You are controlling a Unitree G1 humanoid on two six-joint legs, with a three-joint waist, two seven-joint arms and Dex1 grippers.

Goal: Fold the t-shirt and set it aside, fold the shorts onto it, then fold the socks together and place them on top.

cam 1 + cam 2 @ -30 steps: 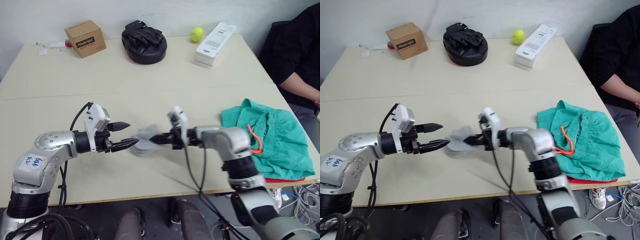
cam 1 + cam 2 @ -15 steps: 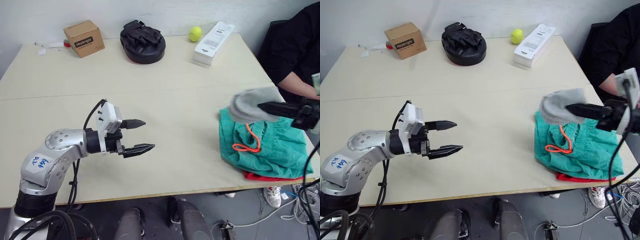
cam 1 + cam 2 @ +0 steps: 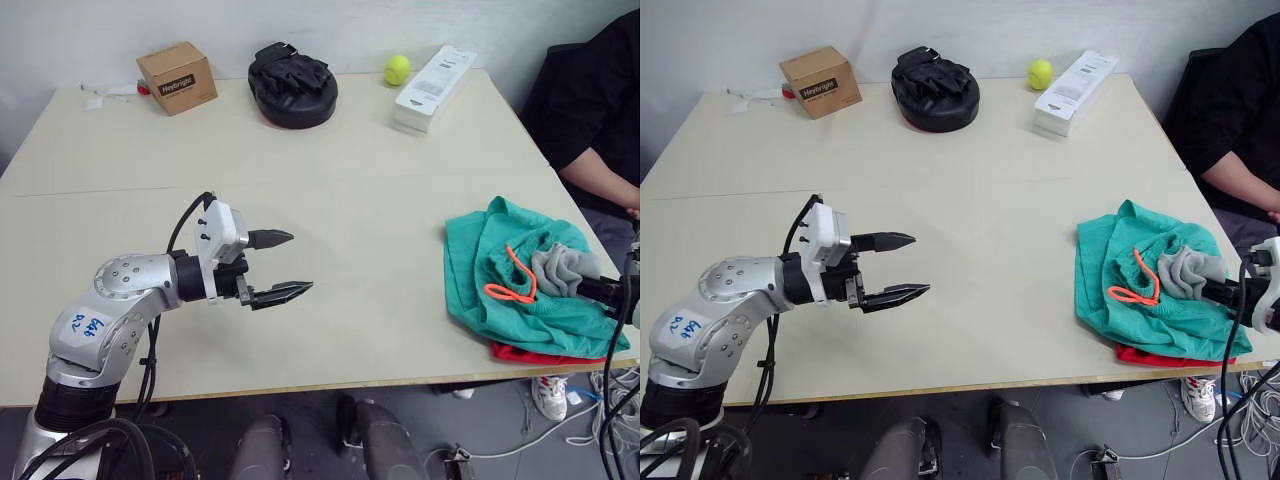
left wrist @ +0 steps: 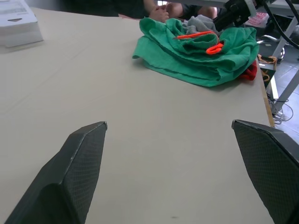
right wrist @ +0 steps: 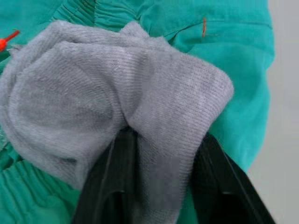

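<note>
The right gripper (image 5: pixel 159 186), at the table's right edge, has its two black fingers (image 5: pixel 105 186) opening to release the bundled pair of plain light grey ankle socks (image 3: pixel 1188 270), which bulge out past and around the fingertips. Directly under the socks lie the folded teal-green soft fabric shorts (image 3: pixel 1140 320), their bright orange drawstring (image 3: pixel 1135 290) looped just beyond the socks on the side away from the gripper. A sliver of the bright red cotton t-shirt (image 3: pixel 1160 355) pokes out beneath the shorts at the near table edge, below the gripper. The left gripper (image 3: pixel 283 265) hangs over the bare cream tabletop (image 3: pixel 360 200), well apart from the clothes pile, with its fingers spread wide and nothing between them. Far beyond it, along the back edge of the table, sit a small brown cardboard box (image 3: pixel 177 77), a round black padded mitt (image 3: pixel 292 83), a yellow-green tennis ball (image 3: pixel 397 69) and a long white carton (image 3: pixel 433 74). A person in a black top (image 3: pixel 590 110) sits beside the table past the right gripper.
</note>
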